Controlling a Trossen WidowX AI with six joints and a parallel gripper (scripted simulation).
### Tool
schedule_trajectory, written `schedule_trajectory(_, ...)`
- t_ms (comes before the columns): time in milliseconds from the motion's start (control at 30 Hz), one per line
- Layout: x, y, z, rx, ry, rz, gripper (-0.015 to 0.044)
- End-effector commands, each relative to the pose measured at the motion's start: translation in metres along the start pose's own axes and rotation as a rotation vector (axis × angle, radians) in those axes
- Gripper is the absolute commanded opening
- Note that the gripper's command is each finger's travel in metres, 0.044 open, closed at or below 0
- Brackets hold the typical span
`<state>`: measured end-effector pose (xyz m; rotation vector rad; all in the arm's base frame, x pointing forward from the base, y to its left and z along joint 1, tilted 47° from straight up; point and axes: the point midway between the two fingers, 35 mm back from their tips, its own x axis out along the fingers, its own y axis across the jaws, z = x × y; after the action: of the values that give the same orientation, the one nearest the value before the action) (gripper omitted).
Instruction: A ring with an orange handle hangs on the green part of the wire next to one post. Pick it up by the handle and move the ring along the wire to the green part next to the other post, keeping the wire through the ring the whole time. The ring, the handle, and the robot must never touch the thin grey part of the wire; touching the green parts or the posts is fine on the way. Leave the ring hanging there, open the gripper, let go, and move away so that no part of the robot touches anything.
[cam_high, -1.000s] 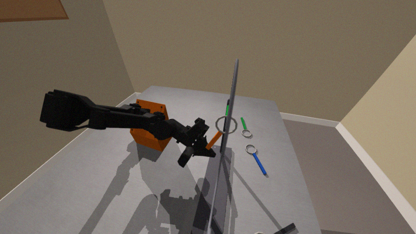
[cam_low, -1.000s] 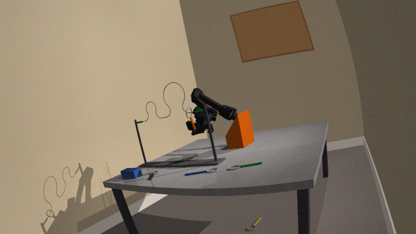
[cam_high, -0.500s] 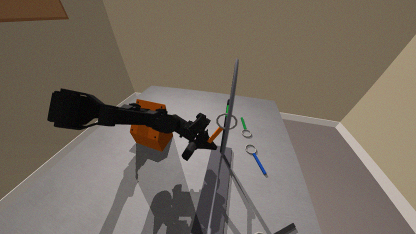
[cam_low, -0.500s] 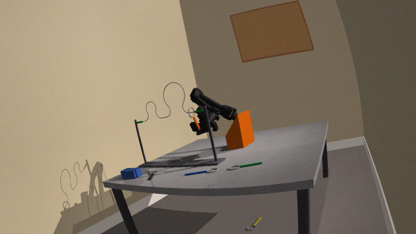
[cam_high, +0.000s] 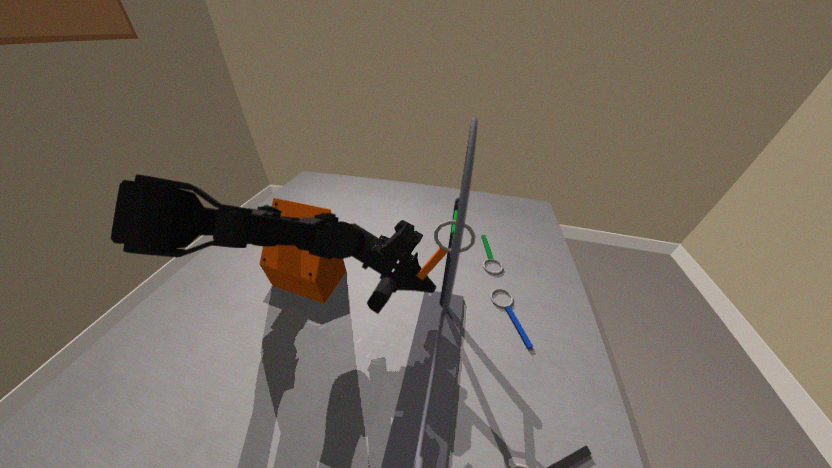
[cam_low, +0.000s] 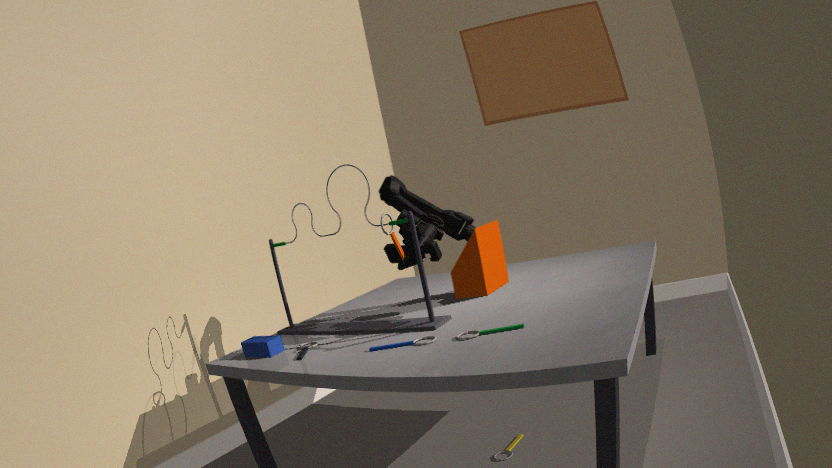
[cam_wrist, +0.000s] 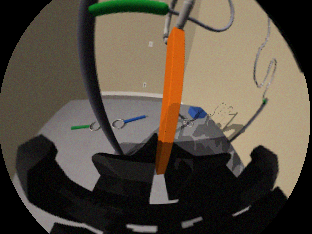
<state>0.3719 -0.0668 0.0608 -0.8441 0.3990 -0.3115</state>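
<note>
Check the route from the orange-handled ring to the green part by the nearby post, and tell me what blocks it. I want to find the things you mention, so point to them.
Nothing visible blocks the ring (cam_high: 436, 235) (cam_low: 382, 224) from the green part (cam_low: 400, 221) (cam_wrist: 130, 7); the pincer (cam_high: 427, 280) (cam_low: 402, 259) (cam_wrist: 158, 136) grips its handle. Touching grey wire remains a risk.

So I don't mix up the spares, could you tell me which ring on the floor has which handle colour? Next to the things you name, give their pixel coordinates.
The yellow-handled ring (cam_low: 515, 443); the others are up at table height.
</note>
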Motion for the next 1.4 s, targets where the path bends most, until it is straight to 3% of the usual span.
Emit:
schedule_trajectory(0, -0.001, 0.004, -0.001, 0.004, 0.002, 0.000, -0.0150)
schedule_trajectory(1367, 0.005, 0.026, -0.020, 0.004, 0.001, 0.001, -0.0150)
